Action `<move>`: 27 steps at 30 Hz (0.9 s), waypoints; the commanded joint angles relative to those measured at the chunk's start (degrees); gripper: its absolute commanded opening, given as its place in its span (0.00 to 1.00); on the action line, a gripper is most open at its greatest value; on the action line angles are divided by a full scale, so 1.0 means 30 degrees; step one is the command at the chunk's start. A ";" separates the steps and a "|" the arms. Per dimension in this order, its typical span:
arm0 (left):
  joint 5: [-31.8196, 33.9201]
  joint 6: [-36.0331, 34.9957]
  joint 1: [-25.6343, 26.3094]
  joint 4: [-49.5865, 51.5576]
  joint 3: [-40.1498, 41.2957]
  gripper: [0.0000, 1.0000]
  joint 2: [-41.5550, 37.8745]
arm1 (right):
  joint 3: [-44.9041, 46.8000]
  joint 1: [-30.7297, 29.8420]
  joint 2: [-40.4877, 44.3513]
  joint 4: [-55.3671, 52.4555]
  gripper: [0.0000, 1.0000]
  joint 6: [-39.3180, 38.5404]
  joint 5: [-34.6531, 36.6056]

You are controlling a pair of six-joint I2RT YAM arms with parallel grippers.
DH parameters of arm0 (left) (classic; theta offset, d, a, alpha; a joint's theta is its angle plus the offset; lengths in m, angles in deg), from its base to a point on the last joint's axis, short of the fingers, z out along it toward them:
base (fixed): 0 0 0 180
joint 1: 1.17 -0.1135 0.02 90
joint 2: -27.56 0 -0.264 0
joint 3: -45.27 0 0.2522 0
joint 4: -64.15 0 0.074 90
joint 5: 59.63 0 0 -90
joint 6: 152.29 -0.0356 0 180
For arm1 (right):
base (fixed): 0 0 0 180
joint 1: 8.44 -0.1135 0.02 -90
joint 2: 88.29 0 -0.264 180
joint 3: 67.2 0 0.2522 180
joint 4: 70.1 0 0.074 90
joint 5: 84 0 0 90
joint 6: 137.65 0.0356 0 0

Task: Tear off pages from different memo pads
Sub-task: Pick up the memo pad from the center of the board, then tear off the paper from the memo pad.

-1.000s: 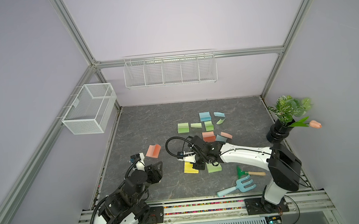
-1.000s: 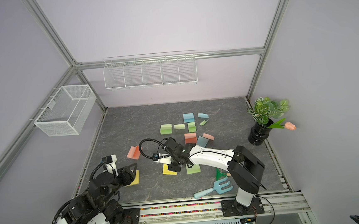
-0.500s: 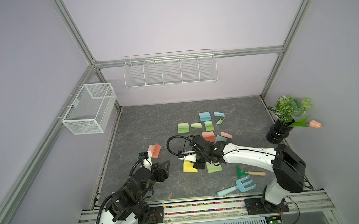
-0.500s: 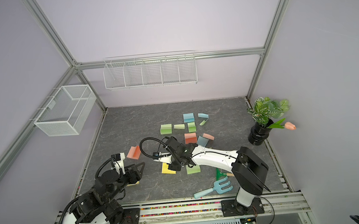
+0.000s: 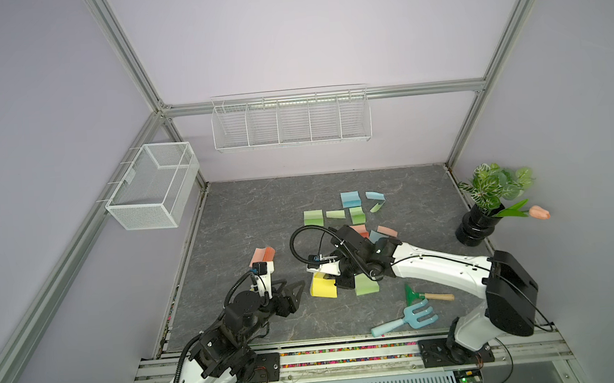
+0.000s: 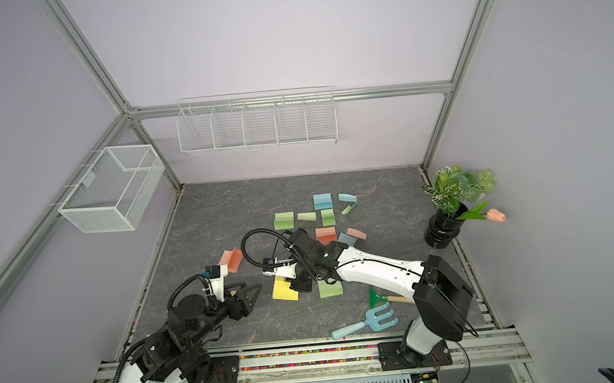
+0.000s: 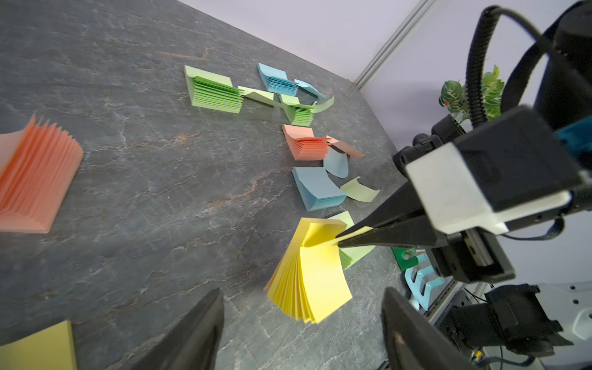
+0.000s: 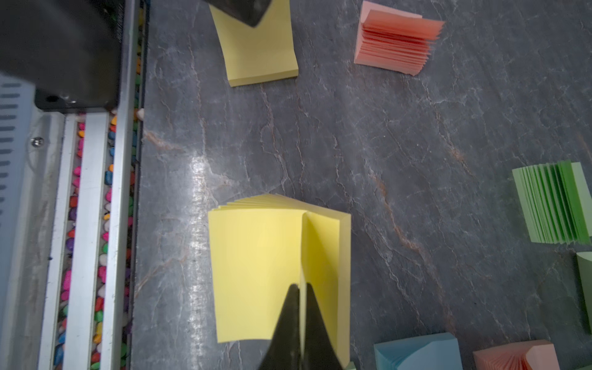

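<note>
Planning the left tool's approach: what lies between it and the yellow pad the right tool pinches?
Only bare table, in the left wrist view, separates left tool and yellow pad.

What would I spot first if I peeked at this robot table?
The right gripper is shut on one sheet of a yellow memo pad near the table's front middle, and the pad's pages fan out. The left gripper hovers open beside it. Behind them, green, blue and salmon memo pads lie scattered mid-table.
</note>
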 commanded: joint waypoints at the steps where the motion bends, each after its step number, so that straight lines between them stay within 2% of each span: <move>1: -0.1753 -0.0653 0.0091 -0.1575 -0.0057 0.82 0.0823 | -0.0271 0.0009 0.1276 -0.0478 0.07 -0.0231 -0.2406; 7: -0.3345 -0.0655 0.0084 -0.2997 -0.0174 0.83 0.2063 | -0.0249 -0.0006 0.2382 -0.0537 0.06 0.0152 -0.4287; 19: -0.5314 -0.0619 0.0093 -0.4682 0.0513 0.78 0.1182 | 0.0182 -0.0029 0.3750 -0.0322 0.07 0.0050 -0.4844; 22: -0.5888 -0.0267 0.0093 -0.5077 0.0672 0.68 0.0919 | 0.0324 -0.0015 0.3935 -0.0056 0.07 0.0050 -0.4787; 27: -0.5942 -0.0005 0.0085 -0.4833 0.0676 0.37 0.0511 | 0.0622 -0.0018 0.4271 0.0276 0.07 0.0006 -0.4362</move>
